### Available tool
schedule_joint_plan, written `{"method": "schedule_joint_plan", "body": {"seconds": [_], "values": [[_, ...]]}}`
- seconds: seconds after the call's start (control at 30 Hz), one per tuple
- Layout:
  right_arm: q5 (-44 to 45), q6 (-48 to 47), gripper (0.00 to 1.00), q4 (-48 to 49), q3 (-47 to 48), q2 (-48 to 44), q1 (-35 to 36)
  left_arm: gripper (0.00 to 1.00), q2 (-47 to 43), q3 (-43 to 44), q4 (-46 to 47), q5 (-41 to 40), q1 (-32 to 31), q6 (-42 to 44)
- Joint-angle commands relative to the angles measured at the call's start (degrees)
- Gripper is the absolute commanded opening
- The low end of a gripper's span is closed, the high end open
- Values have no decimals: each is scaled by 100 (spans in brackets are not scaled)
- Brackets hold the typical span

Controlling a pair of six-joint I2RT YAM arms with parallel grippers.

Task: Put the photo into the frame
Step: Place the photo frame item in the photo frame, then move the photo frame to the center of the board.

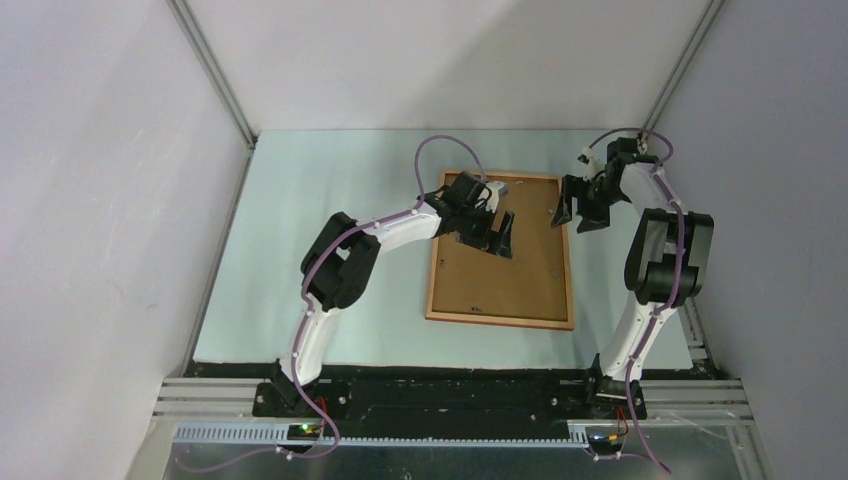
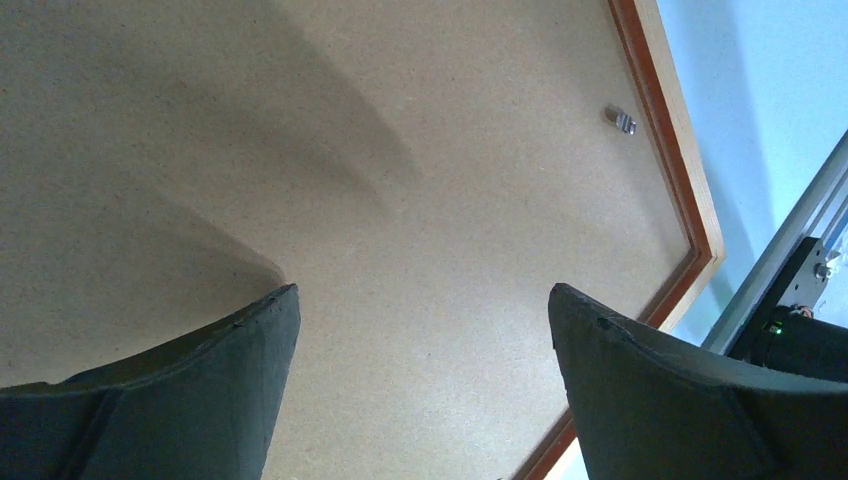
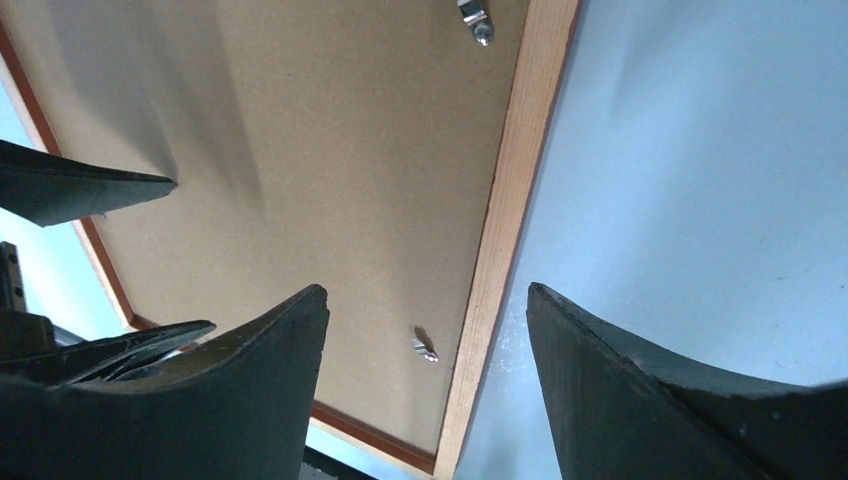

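Over the far half of the backing board (image 1: pixel 520 275), your left end effector (image 1: pixel 495 240) stands spread wide with nothing between its fingers. The left wrist view shows only bare brown board under the gap. Whether the fingertips touch the board cannot be told.

Your right end effector (image 1: pixel 578 218) is also spread and holds nothing. It sits at the far end of the frame's right rail. In the right wrist view one finger is over the board and the other over the worktop (image 1: pixel 320 250), with the pale rail running between them.

The frame (image 1: pixel 500 320) lies flat on the worktop, back side up, with the board seated inside its moulding. Its long axis runs away from the arm bases, leaning slightly. Small metal clips (image 3: pixel 424 348) sit along the right rail.

The photo is not seen in any view. Whether it lies beneath the board cannot be told.

Judgement: both arms are at the frame. The right one is placed better for the rail and clips, the left one for the board. Any lift of the board would start from the far end. Expect a thin, flat board to give the fingers little edge.
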Motion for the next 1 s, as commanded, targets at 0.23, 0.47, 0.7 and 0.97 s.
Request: {"method": "schedule_joint_plan", "body": {"seconds": [0.23,0.47,0.7,0.97], "values": [[438,19,73,1111,-772,-542,69,98,-861,-205,20,-395,47,341],[684,37,73,1361,-903,-500,132,98,-1456,-489,16,-819,80,769],[925,37,69,1652,-907,-306,181,98,-1975,-969,7,-1160,367,1081],[972,102,60,1715,-907,-79,307,98,-2284,-1680,-61,-1473,1020,1219]]}}
